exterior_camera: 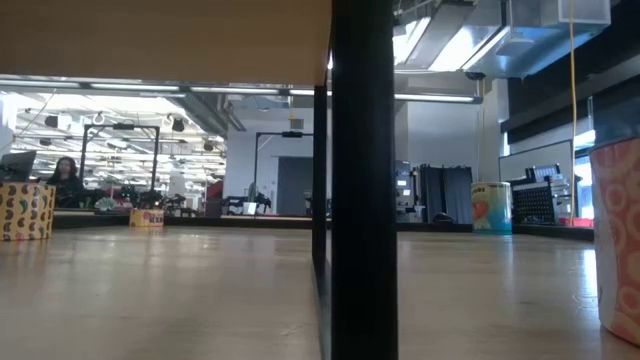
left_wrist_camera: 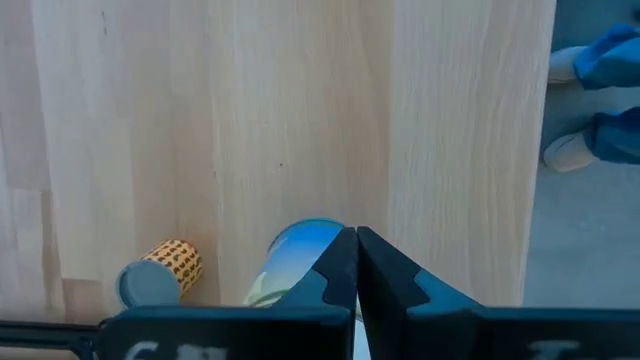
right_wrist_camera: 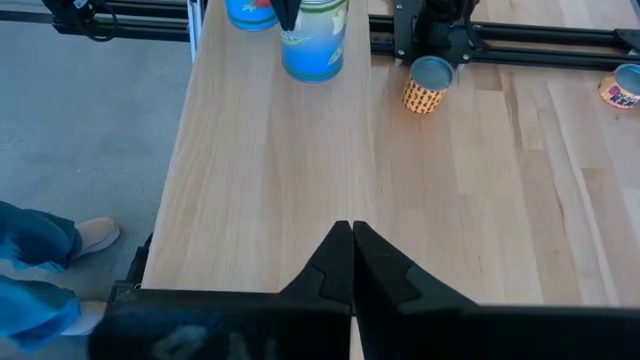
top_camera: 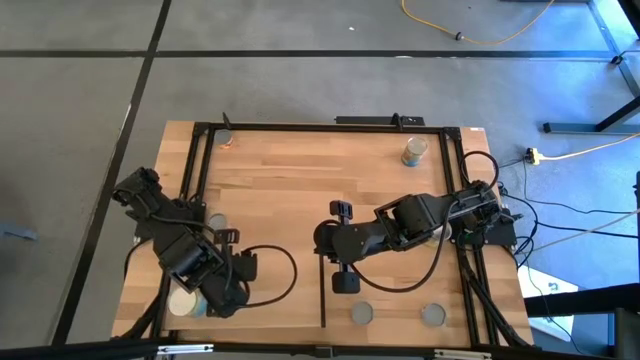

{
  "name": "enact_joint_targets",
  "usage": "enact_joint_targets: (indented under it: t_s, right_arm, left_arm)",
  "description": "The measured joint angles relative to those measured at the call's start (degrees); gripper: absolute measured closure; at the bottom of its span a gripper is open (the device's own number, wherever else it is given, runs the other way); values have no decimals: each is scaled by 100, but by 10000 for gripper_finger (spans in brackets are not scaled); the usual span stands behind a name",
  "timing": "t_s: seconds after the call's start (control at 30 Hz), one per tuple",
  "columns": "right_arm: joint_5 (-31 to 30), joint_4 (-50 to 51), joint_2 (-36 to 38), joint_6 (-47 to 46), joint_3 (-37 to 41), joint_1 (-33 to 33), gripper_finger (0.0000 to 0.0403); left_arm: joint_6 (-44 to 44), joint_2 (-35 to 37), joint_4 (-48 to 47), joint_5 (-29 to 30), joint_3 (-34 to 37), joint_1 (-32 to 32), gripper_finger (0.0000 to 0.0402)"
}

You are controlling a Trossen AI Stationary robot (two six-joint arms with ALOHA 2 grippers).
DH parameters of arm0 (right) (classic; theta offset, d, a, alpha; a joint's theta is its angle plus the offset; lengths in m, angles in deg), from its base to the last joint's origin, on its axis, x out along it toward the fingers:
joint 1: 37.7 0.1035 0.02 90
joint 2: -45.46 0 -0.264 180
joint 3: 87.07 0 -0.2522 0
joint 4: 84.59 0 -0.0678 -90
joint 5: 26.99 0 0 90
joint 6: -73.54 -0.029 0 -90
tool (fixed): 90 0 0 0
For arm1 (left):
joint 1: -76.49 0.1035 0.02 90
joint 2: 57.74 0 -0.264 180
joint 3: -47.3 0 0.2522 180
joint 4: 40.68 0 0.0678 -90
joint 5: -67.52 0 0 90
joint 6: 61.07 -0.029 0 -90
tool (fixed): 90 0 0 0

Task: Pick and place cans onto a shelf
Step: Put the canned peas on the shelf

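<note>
Two dark arms are waiting over a planked wooden table, fingers pressed together on nothing.

In the left wrist view the left gripper (left_wrist_camera: 356, 262) is closing its smooth black fingers tip to tip just above a blue-labelled can (left_wrist_camera: 295, 262), a glossy cylinder standing on pale, straight-grained wood; beside it a smaller can with a yellow dotted label and grey metal top (left_wrist_camera: 158, 277) is standing. From above, the left gripper (top_camera: 238, 268) is hanging near the table's front left corner. The right gripper (top_camera: 340, 245) is sitting mid-table, its jaws likewise pinched empty. A can with a yellowish label (top_camera: 414, 151) is standing alone near the far right edge, and two grey-topped cans (top_camera: 363, 314) (top_camera: 433, 315) are standing at the front, right of a thin black strip (top_camera: 322, 290). No label's writing is readable.
</note>
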Motion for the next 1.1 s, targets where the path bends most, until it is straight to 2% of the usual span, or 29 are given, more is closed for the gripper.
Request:
enact_joint_targets:
  t_s: [0.9, 1.0, 1.1]
  right_arm:
    - [15, 2, 0, 0, 0, 6, 402]
    - [16, 1, 0, -4, 0, 6, 402]
    - [17, 2, 0, -7, 2, 6, 402]
  left_arm:
    - [-222, 89, 9, 148, 14, -59, 402]
    - [-145, 276, 7, 148, 175, -61, 401]
    - [105, 532, 11, 11, 643, -61, 402]
